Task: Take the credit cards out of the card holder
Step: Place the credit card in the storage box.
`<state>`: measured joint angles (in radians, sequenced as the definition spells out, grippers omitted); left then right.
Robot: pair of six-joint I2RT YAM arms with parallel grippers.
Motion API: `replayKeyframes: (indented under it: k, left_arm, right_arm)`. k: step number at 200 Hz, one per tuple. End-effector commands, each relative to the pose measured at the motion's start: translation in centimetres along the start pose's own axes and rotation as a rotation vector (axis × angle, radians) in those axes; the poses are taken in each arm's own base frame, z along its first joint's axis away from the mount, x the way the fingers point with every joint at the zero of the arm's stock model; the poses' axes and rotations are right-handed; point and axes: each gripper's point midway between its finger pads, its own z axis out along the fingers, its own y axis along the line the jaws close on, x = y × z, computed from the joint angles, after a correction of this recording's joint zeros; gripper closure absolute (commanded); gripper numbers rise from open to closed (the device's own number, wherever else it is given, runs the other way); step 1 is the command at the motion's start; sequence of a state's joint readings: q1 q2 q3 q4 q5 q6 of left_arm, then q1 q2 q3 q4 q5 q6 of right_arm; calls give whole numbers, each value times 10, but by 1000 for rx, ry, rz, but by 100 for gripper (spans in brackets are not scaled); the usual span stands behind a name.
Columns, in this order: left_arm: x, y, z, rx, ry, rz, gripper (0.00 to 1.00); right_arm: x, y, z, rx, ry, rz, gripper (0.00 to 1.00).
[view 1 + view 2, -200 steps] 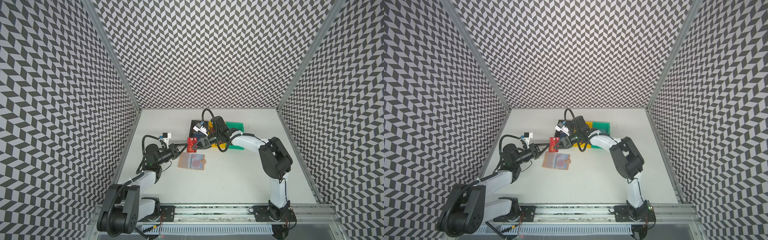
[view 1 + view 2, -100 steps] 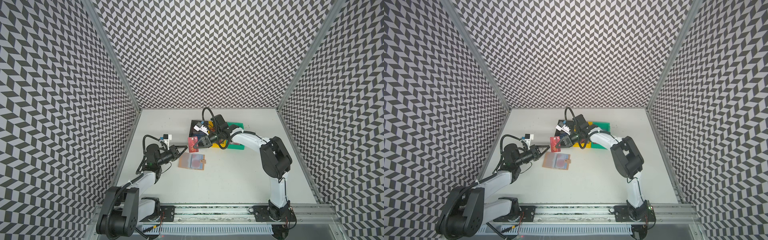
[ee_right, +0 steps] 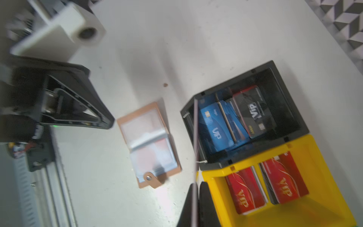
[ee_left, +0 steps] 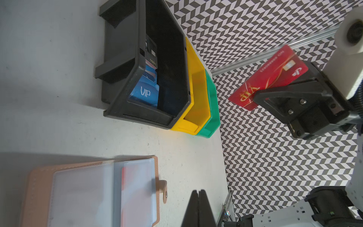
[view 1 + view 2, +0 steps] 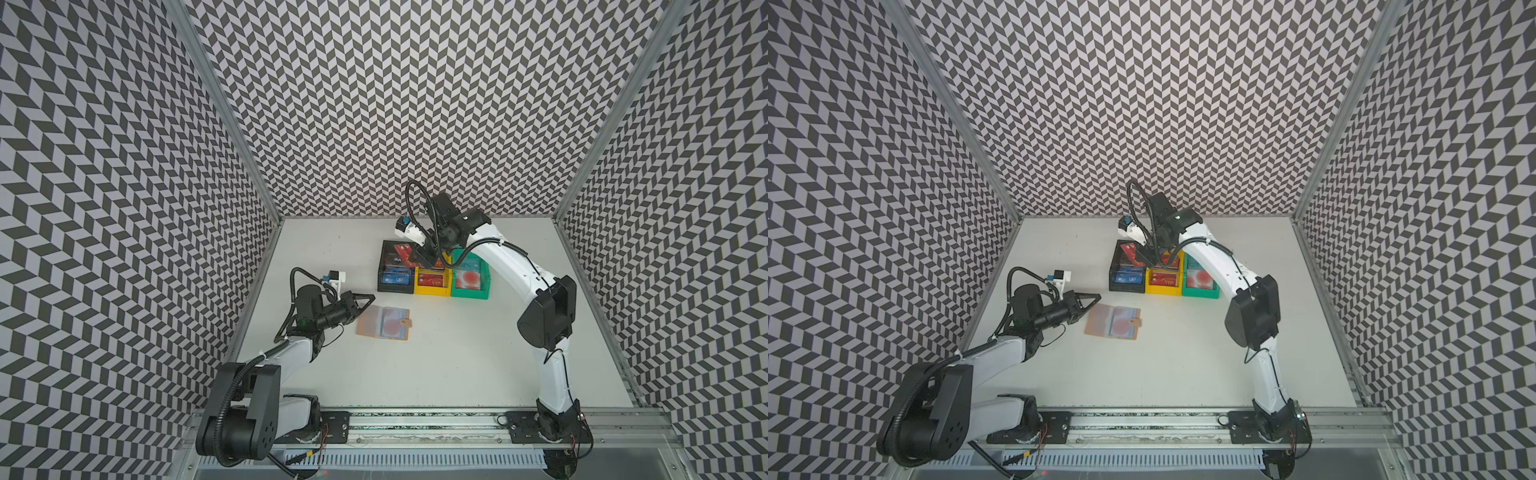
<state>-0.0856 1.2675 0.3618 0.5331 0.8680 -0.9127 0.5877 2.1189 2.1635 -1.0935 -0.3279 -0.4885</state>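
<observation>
Right pincer (image 4: 257,94) clamps a red VIP card (image 4: 275,72); we read its face in the left wrist view, only its edge in the right.

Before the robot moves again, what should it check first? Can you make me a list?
1. Right claw pinches the red card: ok.
2. Red card over the yellow bin with the other red cards: cannot tell, looks nearer the black bin.
3. Left claw shut, empty: ok.
4. Card holder lying open: ok.
5. Card holder emptied: not ok, a pale red-circle card sits inside.
</observation>
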Motion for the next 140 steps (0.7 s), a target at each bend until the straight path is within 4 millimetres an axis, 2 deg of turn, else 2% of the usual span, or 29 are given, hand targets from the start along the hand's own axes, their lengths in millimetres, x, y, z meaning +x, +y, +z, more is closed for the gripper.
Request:
replayKeyframes:
  k: [1, 12, 50, 109, 140]
  left_arm:
    - [-4, -2, 2, -6, -1, 16, 100]
    - [-4, 0, 3, -10, 0, 12, 100]
    - [-3, 6, 4, -25, 5, -1, 100]
    - [-3, 10, 6, -35, 7, -6, 100]
    - [-4, 14, 8, -47, 9, -13, 100]
  right_arm:
    - [41, -22, 9, 111, 210, -126, 100]
    - [48, -32, 10, 157, 253, -151, 100]
    - [70, -45, 13, 214, 361, -208, 100]
    - [112, -39, 35, 170, 478, -209, 100]
    - [120, -38, 41, 161, 495, -212, 100]
